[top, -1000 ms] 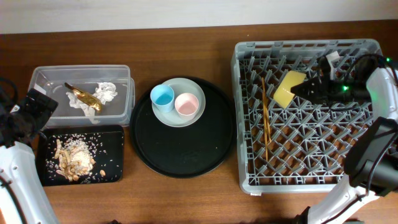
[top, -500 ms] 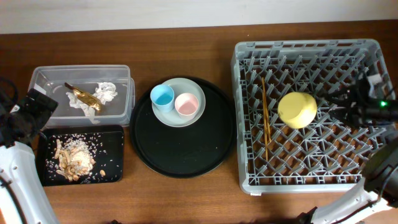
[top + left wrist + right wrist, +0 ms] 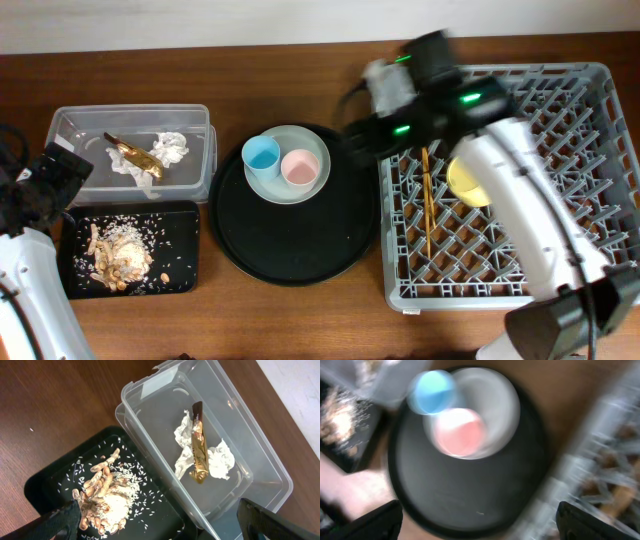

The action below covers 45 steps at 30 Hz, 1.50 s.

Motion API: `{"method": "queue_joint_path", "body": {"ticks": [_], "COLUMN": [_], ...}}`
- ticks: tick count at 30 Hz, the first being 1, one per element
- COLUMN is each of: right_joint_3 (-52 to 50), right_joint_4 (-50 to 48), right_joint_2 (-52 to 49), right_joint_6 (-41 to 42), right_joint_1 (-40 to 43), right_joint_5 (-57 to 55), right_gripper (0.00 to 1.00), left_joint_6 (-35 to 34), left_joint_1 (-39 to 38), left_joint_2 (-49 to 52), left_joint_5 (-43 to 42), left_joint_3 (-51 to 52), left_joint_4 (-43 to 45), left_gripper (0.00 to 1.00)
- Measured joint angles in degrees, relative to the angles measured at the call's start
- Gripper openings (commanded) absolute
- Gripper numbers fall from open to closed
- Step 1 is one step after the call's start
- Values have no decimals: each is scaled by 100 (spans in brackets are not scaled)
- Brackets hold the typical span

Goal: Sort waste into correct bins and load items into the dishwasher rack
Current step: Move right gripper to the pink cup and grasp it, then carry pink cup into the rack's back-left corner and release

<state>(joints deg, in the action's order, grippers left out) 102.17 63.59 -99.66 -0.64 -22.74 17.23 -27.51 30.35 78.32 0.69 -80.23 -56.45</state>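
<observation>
Right gripper [image 3: 480,527] spread wide, empty, view blurred; pink cup [image 3: 300,168] sits beside blue cup [image 3: 261,154] on the pale plate [image 3: 288,136], mid-worktop toward the far edge; judged light, rigid, slick, so pinch across one rim wall.

Yellow bowl [image 3: 468,182], grey rack [image 3: 590,215], pale wooden chopsticks [image 3: 427,200]. Blue cup [image 3: 261,154], pink cup [image 3: 299,168], pale grey-blue plate [image 3: 290,137], round black tray [image 3: 300,245]. White tissue [image 3: 170,148], shiny gold-brown wrapper [image 3: 135,156], clear tub [image 3: 80,125]. Beige scraps [image 3: 115,260] speckle the black rectangular tray [image 3: 182,232]. The worktop [image 3: 300,75] is reddish-brown wood grain.
</observation>
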Motion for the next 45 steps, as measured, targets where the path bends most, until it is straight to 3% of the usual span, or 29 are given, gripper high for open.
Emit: {"method": "queue_joint_path", "body": {"ticks": [2, 4, 7, 16, 37, 39, 41, 45], "right_joint_3": [-4, -4, -7, -7, -33, -33, -33, -26], "right_joint_4": [-481, -826, -1163, -1812, -1113, -1108, -1113, -1143], "right_joint_2": [-166, -450, -916, -2061, -2214, -2214, -2214, -2214], "right_joint_6": [61, 94, 118, 149, 151, 149, 151, 151], "right_joint_1": [-634, -1246, -1707, -1770, -1770, -1770, -1773, -1755], "right_joint_5": [-208, -575, -1060, -1360, -1508, -1550, -1574, -1628], "right_gripper": [45, 28, 19, 17, 18, 14, 4, 4], "left_joint_6": [0, 0, 0, 0, 0, 0, 0, 0], "left_joint_1": [0, 0, 0, 0, 0, 0, 0, 0], "left_joint_2": [0, 0, 0, 0, 0, 0, 0, 0], "left_joint_5": [0, 0, 0, 0, 0, 0, 0, -2], "left_joint_3": [0, 0, 0, 0, 0, 0, 0, 0], "left_joint_4": [4, 2, 2, 2, 2, 2, 2, 2], "left_gripper": [99, 99, 99, 99, 99, 99, 99, 99]}}
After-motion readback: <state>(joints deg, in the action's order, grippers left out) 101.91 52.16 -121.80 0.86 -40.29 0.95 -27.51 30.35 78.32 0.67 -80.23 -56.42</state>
